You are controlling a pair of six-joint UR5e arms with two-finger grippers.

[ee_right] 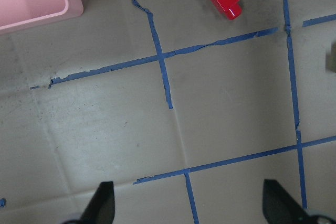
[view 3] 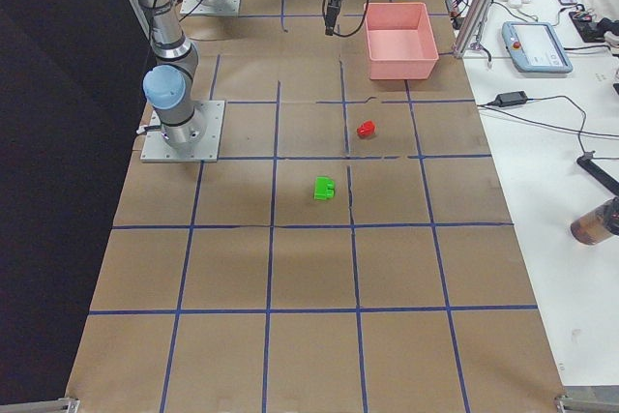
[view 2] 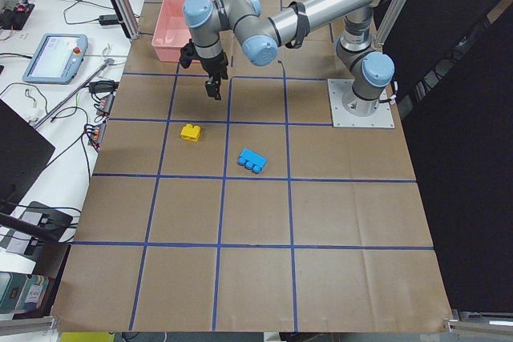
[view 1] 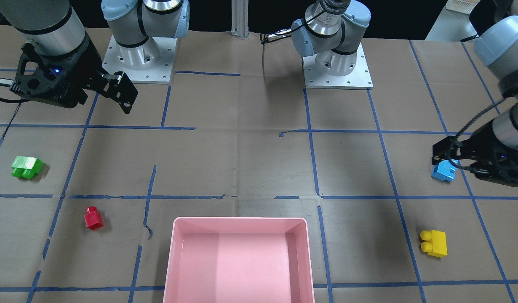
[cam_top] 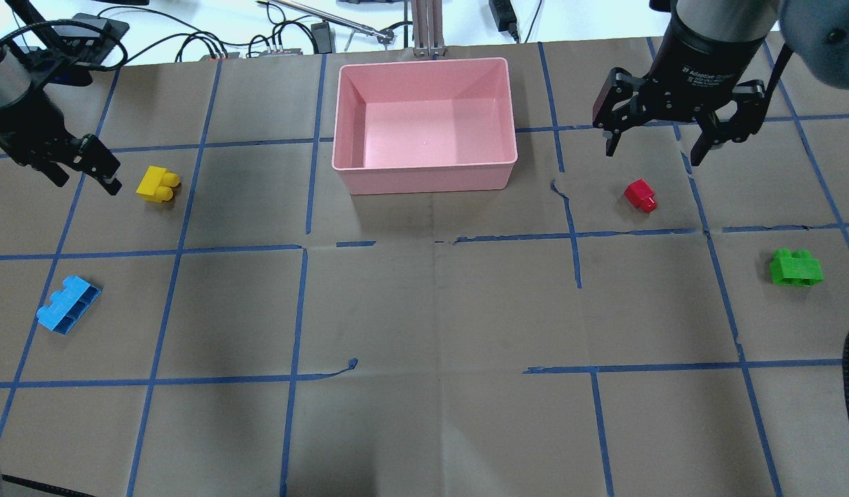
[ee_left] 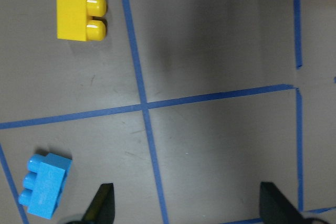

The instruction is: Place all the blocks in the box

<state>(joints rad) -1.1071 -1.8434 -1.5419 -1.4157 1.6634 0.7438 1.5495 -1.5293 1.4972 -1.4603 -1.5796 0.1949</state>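
Observation:
The pink box (cam_top: 424,178) stands at the table's far middle, with nothing in it. My left gripper (cam_top: 79,172) hangs open and empty above the table, just left of the yellow block (cam_top: 157,184). The blue block (cam_top: 68,304) lies nearer the robot. In the left wrist view the yellow block (ee_left: 80,13) is at top left and the blue block (ee_left: 44,184) at bottom left, beside one fingertip (ee_left: 103,203). My right gripper (cam_top: 656,148) is open and empty, above and beyond the red block (cam_top: 640,195). The green block (cam_top: 796,267) lies further right.
Brown paper with a blue tape grid covers the table (cam_top: 424,310). The two arm bases (view 1: 337,63) stand at the robot's side. Cables and devices (cam_top: 210,45) lie beyond the far edge behind the box.

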